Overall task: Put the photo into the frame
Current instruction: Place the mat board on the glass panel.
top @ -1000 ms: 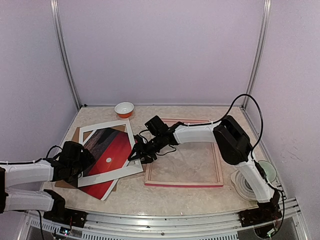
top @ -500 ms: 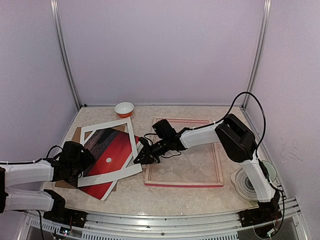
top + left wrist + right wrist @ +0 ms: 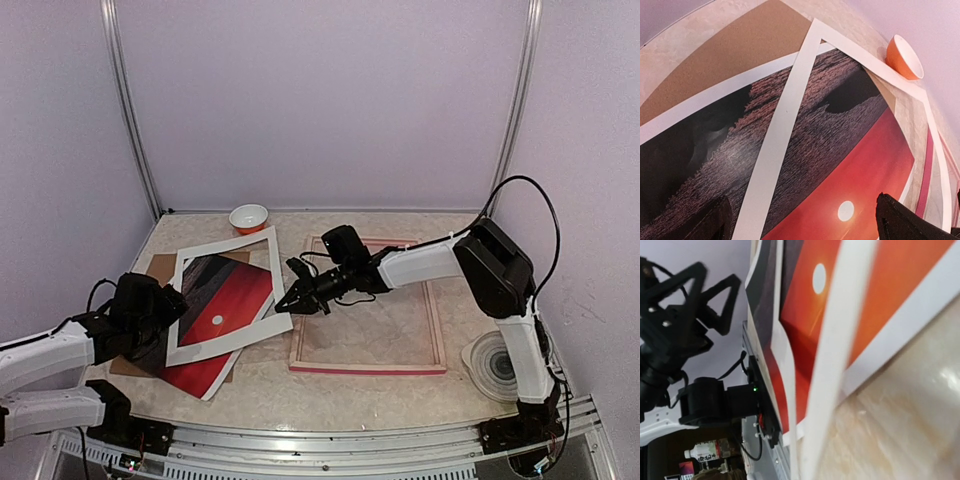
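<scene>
white mat [image 3: 835, 365] edge cuts diagonally across the view, blurred, probably right at the lens; behind it the photo [image 3: 880, 285], red sky, white sun; marble table [image 3: 910, 430] lower right; left gripper [image 3: 710, 287] upper left, jaws apart

white mat [image 3: 224, 246], brown board [image 3: 160, 267], orange bowl [image 3: 249, 217]

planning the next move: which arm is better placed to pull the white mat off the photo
Right, probably. The right gripper is shut on the white mat beside the frame; the left gripper sits open at the left side of the photo.
</scene>
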